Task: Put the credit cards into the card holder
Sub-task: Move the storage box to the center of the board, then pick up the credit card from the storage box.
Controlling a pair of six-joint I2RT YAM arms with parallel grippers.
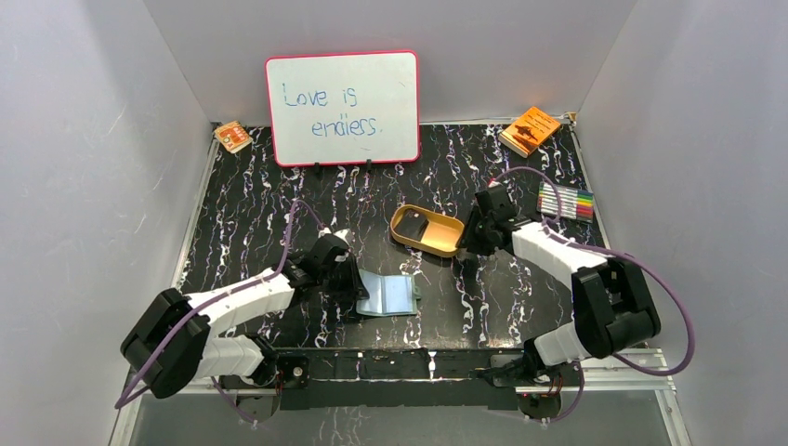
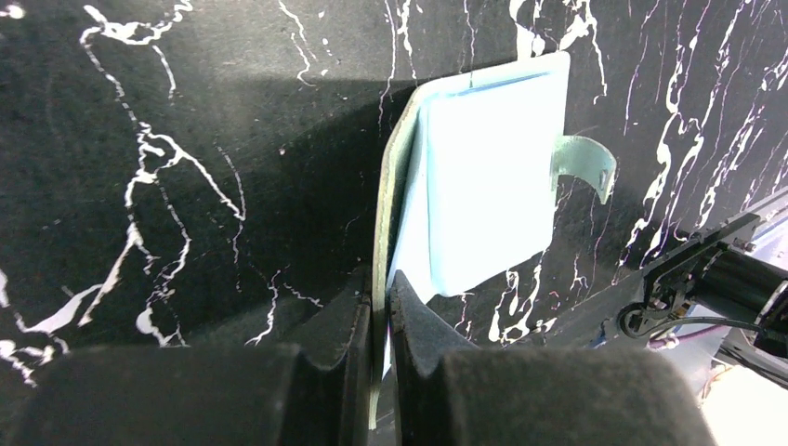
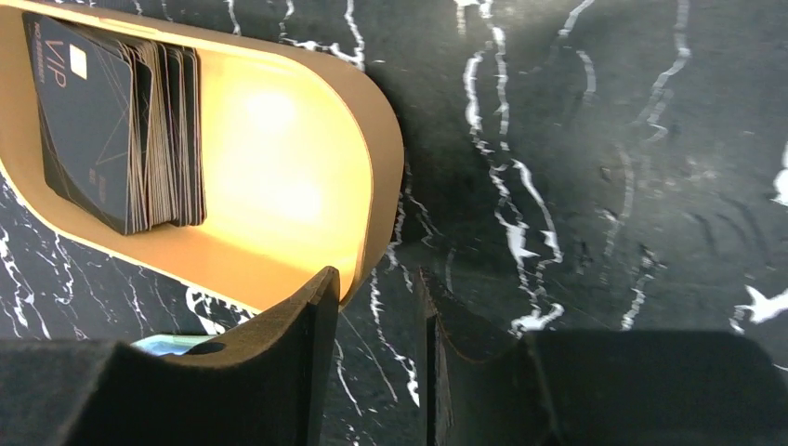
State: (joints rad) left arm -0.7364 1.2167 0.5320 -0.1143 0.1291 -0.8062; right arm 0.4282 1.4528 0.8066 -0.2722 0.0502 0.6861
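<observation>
The card holder (image 1: pixel 388 295) lies open on the black marbled table, its pale blue sleeves (image 2: pixel 488 177) facing up and its snap tab (image 2: pixel 587 165) sticking out. My left gripper (image 1: pixel 357 282) is shut on the holder's sage-green cover edge (image 2: pixel 380 279), with the jaws pinching it. The credit cards (image 3: pixel 111 121) are a stack of several dark cards standing at one end of the tan-orange oval tray (image 3: pixel 379 177); they also show in the top view (image 1: pixel 414 224). My right gripper (image 3: pixel 376 288) is open and empty, low over the table just beside the tray's rounded end (image 1: pixel 458 243).
A whiteboard (image 1: pixel 342 107) stands at the back. An orange booklet (image 1: pixel 530 130) lies at the back right and a small orange packet (image 1: pixel 232 137) at the back left. A set of coloured markers (image 1: pixel 565 202) lies at the right. Grey walls enclose the table.
</observation>
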